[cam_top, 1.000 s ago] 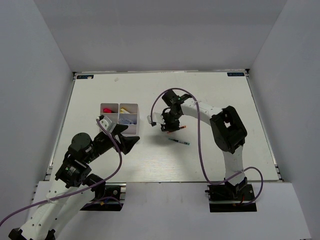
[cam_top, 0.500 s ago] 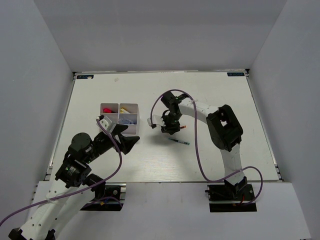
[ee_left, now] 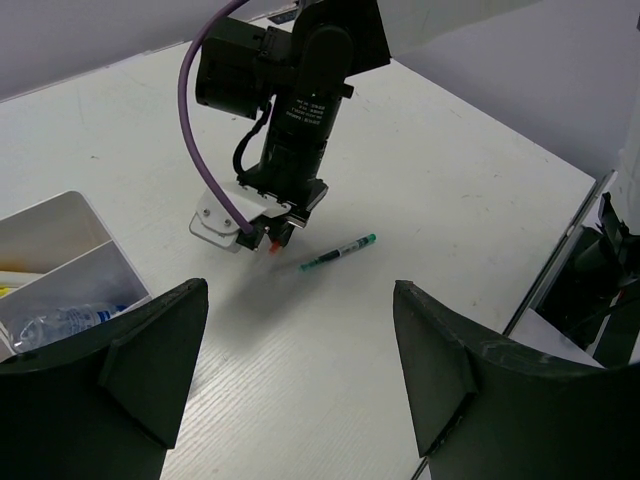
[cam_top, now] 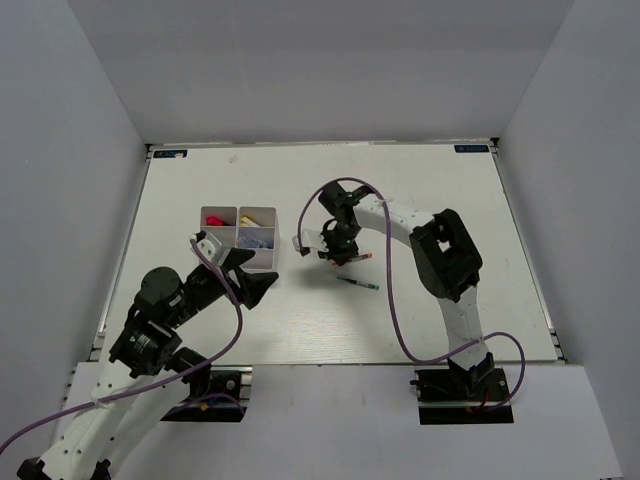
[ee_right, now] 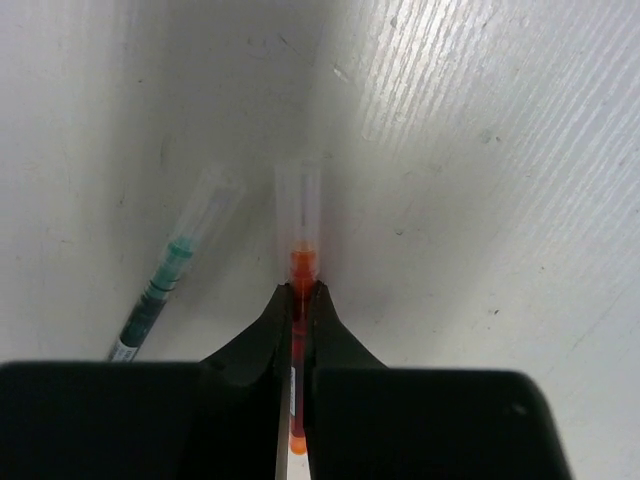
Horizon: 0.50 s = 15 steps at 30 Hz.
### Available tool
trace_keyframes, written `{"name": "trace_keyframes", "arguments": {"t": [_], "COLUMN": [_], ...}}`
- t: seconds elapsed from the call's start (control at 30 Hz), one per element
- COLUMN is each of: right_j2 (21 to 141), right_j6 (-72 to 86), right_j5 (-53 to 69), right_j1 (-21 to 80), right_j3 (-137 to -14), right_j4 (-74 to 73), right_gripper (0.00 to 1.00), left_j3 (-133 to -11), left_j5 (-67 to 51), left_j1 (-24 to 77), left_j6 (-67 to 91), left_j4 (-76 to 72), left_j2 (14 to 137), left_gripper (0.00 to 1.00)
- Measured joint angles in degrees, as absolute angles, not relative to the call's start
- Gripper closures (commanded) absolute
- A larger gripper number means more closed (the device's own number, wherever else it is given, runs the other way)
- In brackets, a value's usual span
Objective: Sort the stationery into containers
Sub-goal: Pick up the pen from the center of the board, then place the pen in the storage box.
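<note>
Now, right gripper (ee_right: 297,292) pinching red pen (ee_right: 300,262), arm label (ee_left: 312,108) illegible

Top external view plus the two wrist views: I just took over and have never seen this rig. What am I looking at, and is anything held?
Two robot arms are bolted at the near edge of a white table. The top external picture looks down from above and behind them. Each wrist picture looks out past that arm's own fingers. The right gripper is shut on a thin red pen; whether it is off the surface I cannot tell. A green pen lies loose beside it. The left gripper is open, holds nothing, and is near the divided white tray, which contains a red item, yellow items and a blue-labelled tube.
</note>
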<state>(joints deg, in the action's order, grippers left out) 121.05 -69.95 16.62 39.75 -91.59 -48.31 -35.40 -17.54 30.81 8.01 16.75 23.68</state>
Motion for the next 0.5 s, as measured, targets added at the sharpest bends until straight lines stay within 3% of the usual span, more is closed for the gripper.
{"name": "trace_keyframes", "arguments": {"t": [0.2, 0.5], "right_j2": [122.3, 119.0], "right_j6": [-67.9, -59.1], "right_j5": [21.7, 40.5], "right_j1": [40.0, 42.8], "right_j3": [-100.5, -115.7], "right_j4": [-54.8, -55.4], "right_gripper": [1.0, 1.0], "left_j3": [-35.4, -35.4], "left_j5": [-17.8, -22.6], "left_j1": [30.8, 30.8], "left_j6": [8.0, 7.9], "left_j4": [16.7, 14.3], "left_j2": [21.8, 17.2], "left_gripper": [0.16, 0.16]}}
